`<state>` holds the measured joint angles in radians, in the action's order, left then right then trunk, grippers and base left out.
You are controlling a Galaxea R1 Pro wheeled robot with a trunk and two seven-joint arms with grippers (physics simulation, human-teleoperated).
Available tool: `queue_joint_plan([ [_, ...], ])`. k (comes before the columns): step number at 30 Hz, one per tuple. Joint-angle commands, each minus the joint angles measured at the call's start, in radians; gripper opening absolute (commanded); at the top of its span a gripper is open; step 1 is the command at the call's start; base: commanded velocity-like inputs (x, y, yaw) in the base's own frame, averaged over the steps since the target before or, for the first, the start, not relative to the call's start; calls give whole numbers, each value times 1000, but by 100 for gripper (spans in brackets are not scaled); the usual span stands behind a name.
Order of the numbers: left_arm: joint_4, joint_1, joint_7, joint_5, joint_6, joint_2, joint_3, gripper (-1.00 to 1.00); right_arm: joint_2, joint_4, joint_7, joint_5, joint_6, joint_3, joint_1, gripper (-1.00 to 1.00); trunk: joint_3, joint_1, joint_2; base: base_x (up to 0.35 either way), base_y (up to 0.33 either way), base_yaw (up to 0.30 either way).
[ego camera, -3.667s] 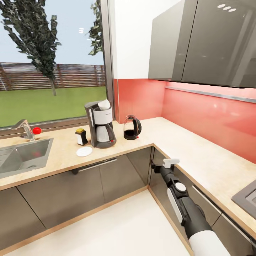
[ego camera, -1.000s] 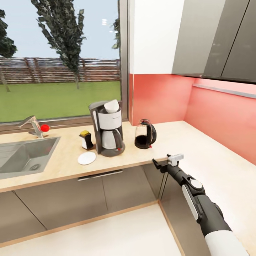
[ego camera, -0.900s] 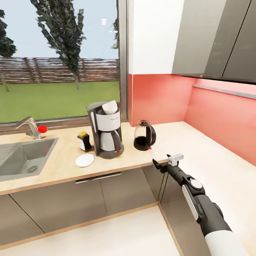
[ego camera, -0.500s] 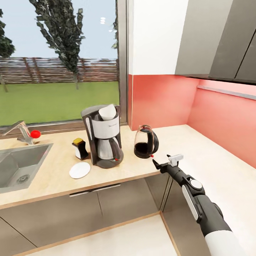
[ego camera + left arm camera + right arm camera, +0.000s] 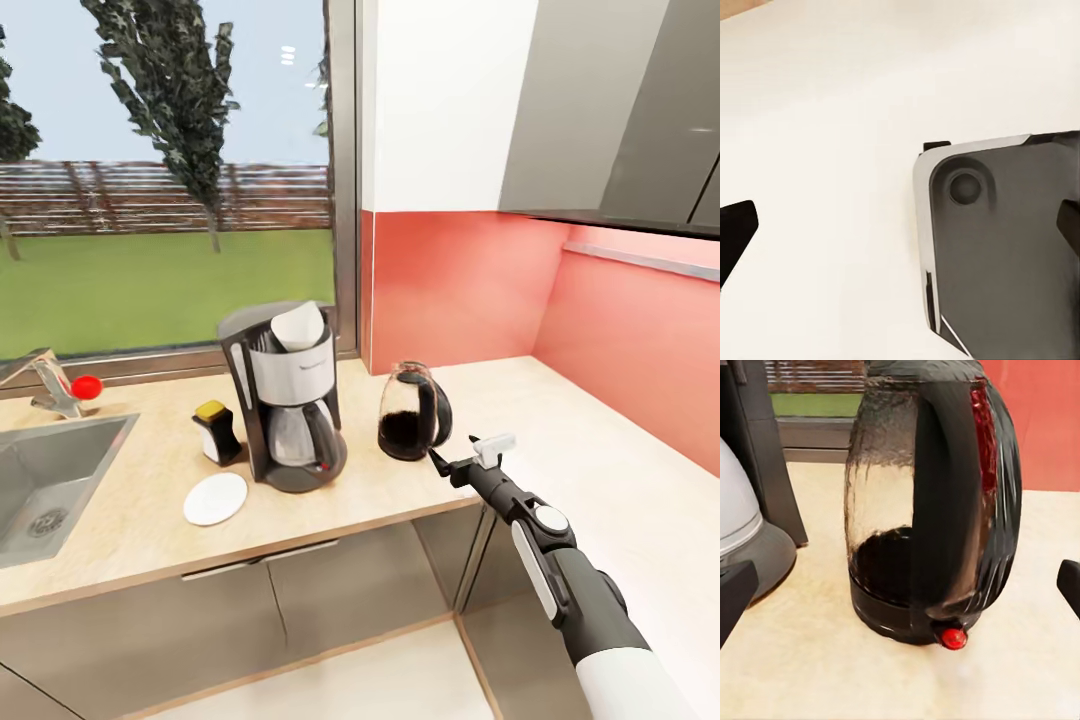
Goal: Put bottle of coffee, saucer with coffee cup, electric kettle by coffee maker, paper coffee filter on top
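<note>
Spread fingers (image 5: 432, 459) beside electric kettle (image 5: 411, 411)

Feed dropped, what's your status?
Right gripper open, facing the electric kettle. Kettle beside coffee maker. Saucer bare.

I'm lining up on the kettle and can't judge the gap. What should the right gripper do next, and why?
Probably ease the right gripper forward toward the kettle's handle, jaws kept wide. It looks open and empty, just short of the kettle, with the handle facing it right of centre in the right wrist view. The kettle stands apart from the coffee maker.
</note>
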<state>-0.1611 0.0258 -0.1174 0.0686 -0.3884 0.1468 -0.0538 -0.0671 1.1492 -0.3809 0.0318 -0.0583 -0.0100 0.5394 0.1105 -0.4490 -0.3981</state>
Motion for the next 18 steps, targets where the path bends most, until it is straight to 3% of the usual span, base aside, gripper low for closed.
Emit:
queue_joint_plan([
  [1, 0, 0, -4, 8, -1, -2, -6, 100, -1, 1, -2, 3, -6, -1, 1, 100, 2, -1, -2, 329, 0, 0],
  [6, 0, 0, -4, 8, -1, -4, -6, 100, 0, 3, -2, 3, -6, -1, 1, 100, 2, -1, -2, 245, 0, 0],
  [18, 0, 0, -4, 8, -1, -4, -6, 100, -1, 4, -2, 3, -6, -1, 1, 100, 2, -1, -2, 36, 0, 0],
])
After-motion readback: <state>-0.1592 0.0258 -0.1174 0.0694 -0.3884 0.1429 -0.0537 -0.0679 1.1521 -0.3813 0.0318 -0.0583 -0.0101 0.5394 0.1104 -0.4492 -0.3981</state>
